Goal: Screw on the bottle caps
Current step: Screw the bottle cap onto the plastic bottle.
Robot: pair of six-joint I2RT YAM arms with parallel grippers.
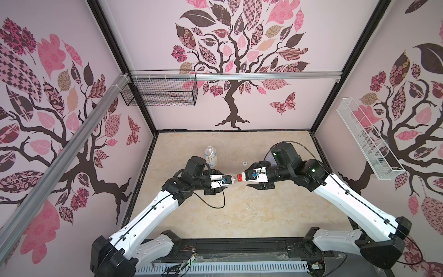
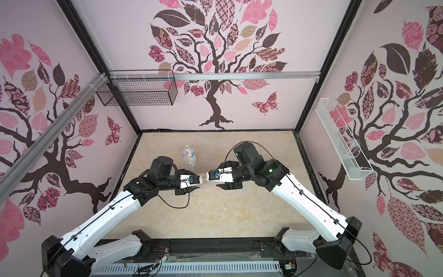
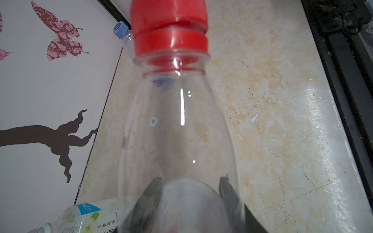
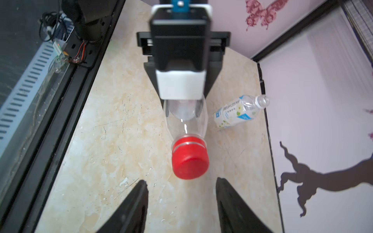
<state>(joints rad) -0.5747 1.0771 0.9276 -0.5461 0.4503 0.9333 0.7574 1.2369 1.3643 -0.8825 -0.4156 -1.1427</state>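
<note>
Right wrist view: I see my right gripper with its two dark fingers spread wide, one on each side of the red cap, with a gap to the cap on both sides.
Left gripper: clamped on the body of the clear bottle. In the left wrist view I can see both of its fingers through the plastic.
Clear bottle: held roughly level above the marble-patterned table, with its neck pointing at my right gripper.
Red cap: sitting on the neck of the clear bottle, above the neck ring. I cannot tell how tightly it is seated.
White-green labelled bottle: lying on the table near the back wall. Its mouth is open and faces that wall, and it is clear of both grippers.
White cap: loose on the table, just behind the spot where the two grippers meet, apart from every bottle. Its dark mark faces up.
Blue cap: on the neck of a third clear bottle close to the back wall. Only the cap and the shoulder of that bottle show in the left wrist view.
Both top views: my two arms reach inward and meet nose to nose over the middle of the table.
</note>
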